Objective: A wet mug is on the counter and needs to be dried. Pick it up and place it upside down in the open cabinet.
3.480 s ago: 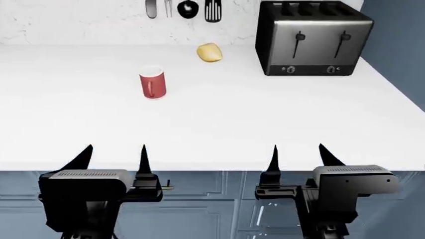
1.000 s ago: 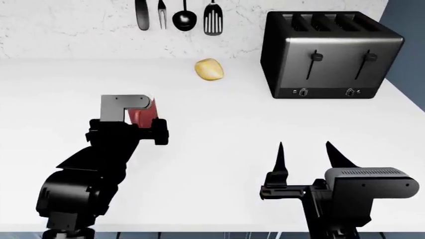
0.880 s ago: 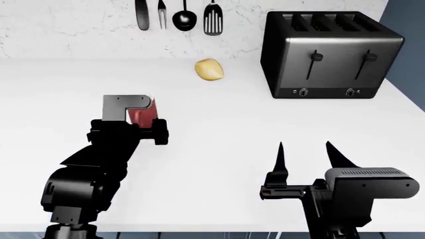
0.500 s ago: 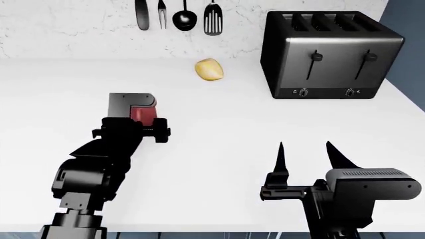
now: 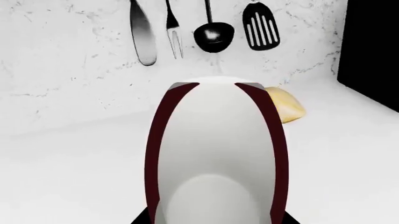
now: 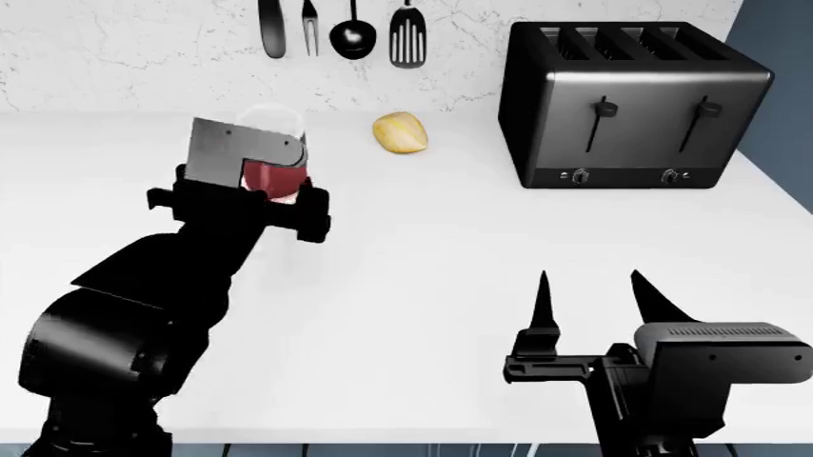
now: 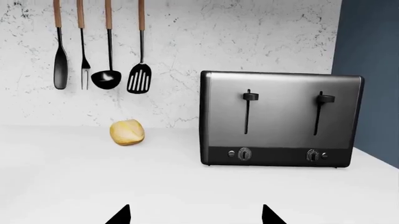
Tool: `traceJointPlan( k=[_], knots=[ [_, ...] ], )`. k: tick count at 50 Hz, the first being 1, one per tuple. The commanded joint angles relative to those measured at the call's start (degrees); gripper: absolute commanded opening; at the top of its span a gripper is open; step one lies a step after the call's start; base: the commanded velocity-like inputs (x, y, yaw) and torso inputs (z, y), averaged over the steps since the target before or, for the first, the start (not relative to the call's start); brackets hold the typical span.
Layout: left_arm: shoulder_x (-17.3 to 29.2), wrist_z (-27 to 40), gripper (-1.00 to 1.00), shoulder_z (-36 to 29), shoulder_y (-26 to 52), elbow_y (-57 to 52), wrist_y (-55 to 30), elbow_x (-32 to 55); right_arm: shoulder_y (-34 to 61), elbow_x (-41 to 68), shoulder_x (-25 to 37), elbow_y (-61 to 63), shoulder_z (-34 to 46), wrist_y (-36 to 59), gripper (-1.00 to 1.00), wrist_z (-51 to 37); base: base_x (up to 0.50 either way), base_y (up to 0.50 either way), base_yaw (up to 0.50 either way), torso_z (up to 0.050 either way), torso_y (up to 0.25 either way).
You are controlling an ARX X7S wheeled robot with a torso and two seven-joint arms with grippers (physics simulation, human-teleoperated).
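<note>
The red mug (image 6: 272, 177) with its white rim is held between the fingers of my left gripper (image 6: 261, 167), above the white counter (image 6: 445, 257) at the middle left. The arm hides most of the mug. In the left wrist view the mug (image 5: 215, 154) fills the centre, with its white inside and dark red walls showing; the fingertips just show on either side of it at the bottom edge. My right gripper (image 6: 597, 297) is open and empty near the counter's front edge, and its two fingertips show in the right wrist view (image 7: 195, 215). The open cabinet is out of view.
A black and steel toaster (image 6: 629, 100) stands at the back right. A yellow lemon-like lump (image 6: 399, 132) lies near the back wall, just right of the mug. Kitchen utensils (image 6: 343, 29) hang on the wall above. A blue wall (image 6: 778, 57) borders the right side.
My left arm has risen and carried the mug up and toward the back wall; the gripper now looks larger and higher in the head view. The right arm has barely moved.
</note>
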State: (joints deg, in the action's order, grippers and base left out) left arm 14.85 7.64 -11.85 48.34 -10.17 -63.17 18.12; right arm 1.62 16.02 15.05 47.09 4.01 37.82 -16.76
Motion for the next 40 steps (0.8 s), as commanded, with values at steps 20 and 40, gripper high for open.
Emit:
traceJointPlan(
  k=[20,40],
  knots=[
    [22.8,8.5,-1.00,-80.9,38.1,-21.9,-0.3,-34.0,0.8,5.3,1.4,1.4,-3.6,3.3,1.00,0.5,0.00,0.00,0.00,0.000,0.000],
    [22.2,24.3,-1.00,-114.9,47.8,-2.0,17.8,-73.4,4.7,14.9,4.2,2.2,-9.3,11.6,1.00,2.5,0.00,0.00,0.00,0.000,0.000]
  ],
)
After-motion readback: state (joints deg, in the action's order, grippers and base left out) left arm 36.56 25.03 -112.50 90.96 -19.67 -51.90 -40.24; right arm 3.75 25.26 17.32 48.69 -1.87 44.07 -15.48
